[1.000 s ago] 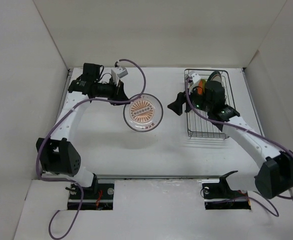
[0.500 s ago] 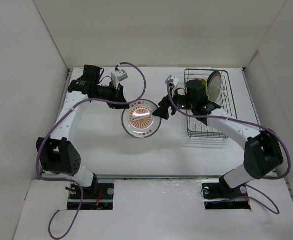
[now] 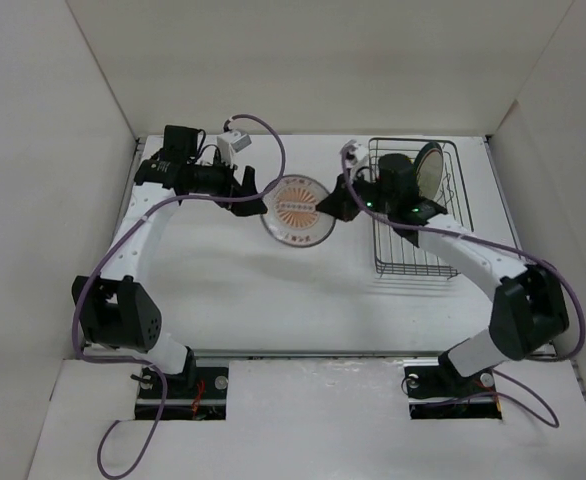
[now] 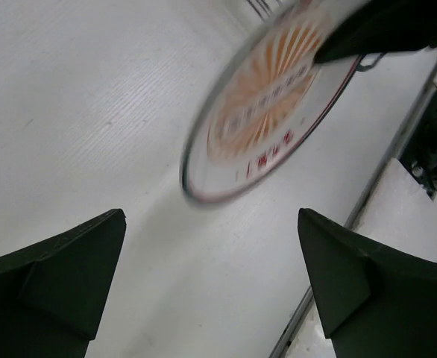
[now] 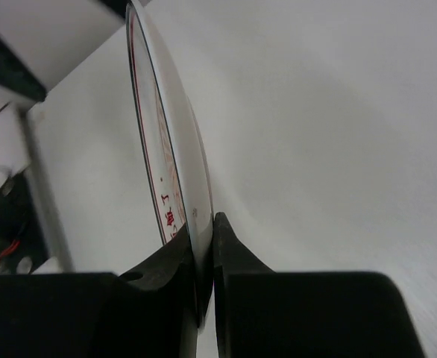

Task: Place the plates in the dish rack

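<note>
The right gripper (image 5: 206,231) is pinching the rim of the orange-patterned white plate (image 3: 295,210), holding it nearly flat just left of the dish rack (image 3: 413,255). The left gripper (image 3: 250,190) is gaping wide beside the plate, not touching it.

Three plates (image 3: 298,208) (image 3: 431,172), one dish rack (image 3: 410,258)
</note>
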Available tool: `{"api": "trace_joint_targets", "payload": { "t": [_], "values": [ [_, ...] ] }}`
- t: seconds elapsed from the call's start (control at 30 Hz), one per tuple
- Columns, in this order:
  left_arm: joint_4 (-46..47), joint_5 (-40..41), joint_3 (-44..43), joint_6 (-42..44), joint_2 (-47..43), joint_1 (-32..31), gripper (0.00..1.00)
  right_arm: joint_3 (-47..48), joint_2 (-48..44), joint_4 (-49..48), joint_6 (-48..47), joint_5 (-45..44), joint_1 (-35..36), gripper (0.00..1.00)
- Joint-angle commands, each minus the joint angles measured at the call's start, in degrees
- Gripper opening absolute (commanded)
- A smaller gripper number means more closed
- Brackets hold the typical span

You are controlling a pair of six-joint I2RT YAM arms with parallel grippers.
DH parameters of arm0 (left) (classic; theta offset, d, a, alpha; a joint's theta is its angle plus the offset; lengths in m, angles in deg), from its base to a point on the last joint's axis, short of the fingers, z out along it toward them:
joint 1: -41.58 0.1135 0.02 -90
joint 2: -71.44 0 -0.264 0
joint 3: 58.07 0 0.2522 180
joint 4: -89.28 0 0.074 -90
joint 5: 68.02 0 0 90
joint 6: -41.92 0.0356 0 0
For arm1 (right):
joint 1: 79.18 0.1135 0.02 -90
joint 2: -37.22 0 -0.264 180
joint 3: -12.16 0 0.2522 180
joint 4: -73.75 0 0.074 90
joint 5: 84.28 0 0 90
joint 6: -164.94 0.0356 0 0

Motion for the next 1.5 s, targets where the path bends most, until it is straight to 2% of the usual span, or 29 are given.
{"api": "trace_joint_targets", "payload": {
  "t": [0.0, 0.03, 0.07, 0.1, 0.2, 0.37, 0.5, 0.63, 0.9, 1.2, 1.47],
  "values": [
    [5.7, 7.0, 0.9, -6.8, -1.8, 0.1, 1.0, 2.0, -10.2, 3.7, 2.2, -17.4, -5.8, 0.0],
    [6.9, 8.8, 1.4, -7.5, -1.1, 0.1, 1.0, 3.7, -13.9, 6.8, 0.6, -22.2, -6.8, 0.0],
    [6.9, 12.8, 1.4, -9.1, -1.1, 0.1, 1.0, 4.9, -15.6, 9.9, -0.2, -31.2, -7.7, 0.0],
    [7.6, 14.7, 1.4, -9.6, -0.4, 0.1, 1.0, 6.2, -17.0, 15.2, -1.1, -34.9, -9.8, 0.0],
    [8.4, 20.9, 1.4, -11.0, 0.2, 0.1, 1.0, 11.3, -21.7, 20.9, -4.1, -46.0, -15.3, 0.0],
    [9.0, 22.9, 1.4, -11.0, -0.4, 0.1, 1.0, 11.3, -27.6, 19.3, -8.7, -52.7, -25.2, 0.0],
    [8.5, 22.9, 1.4, -10.4, -0.4, 0.1, 1.0, 8.7, -27.1, 14.9, -11.8, -60.1, -26.6, 0.0],
    [7.4, 22.4, 0.2, -9.8, -1.0, 0.1, 1.0, 4.0, -25.6, 8.2, -13.5, -59.9, -28.7, 0.0],
    [6.8, 21.2, 1.4, -8.0, -2.6, 0.1, 1.0, 3.4, -20.2, 1.1, -13.0, -47.3, -37.9, 0.0],
    [7.4, 20.6, 2.5, -8.0, -2.1, 0.1, 1.0, 2.9, -10.8, 1.1, -11.0, -43.5, -37.9, 0.0],
    [7.4, 20.6, 2.0, -8.0, -2.6, 0.1, 1.0, 1.9, -6.6, 0.0, -9.3, -42.9, -37.9, 0.0]
  ]
}}
